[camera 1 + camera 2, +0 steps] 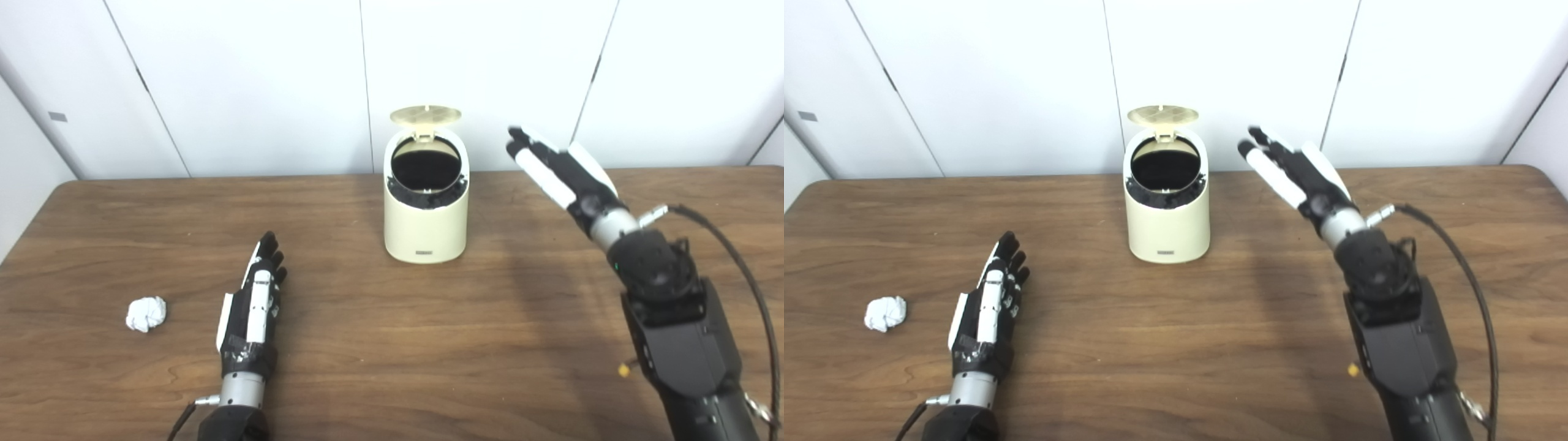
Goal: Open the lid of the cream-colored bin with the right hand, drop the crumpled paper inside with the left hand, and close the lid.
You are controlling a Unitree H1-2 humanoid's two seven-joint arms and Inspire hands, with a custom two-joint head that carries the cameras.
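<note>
The cream-colored bin [425, 229] stands upright at the table's far middle. Its round lid [425, 115] is tipped up and back, and the dark inside shows. My right hand [560, 170] is raised in the air to the right of the bin, open, fingers stretched toward the upper left, touching nothing. A white ball of crumpled paper [146, 313] lies on the table at the near left. My left hand [256, 297] is held open above the table, a little to the right of the paper and apart from it.
The brown wooden table [392, 367] reaches from edge to edge of the view. White wall panels [245, 79] stand close behind the bin. A black cable [744, 269] loops beside my right forearm.
</note>
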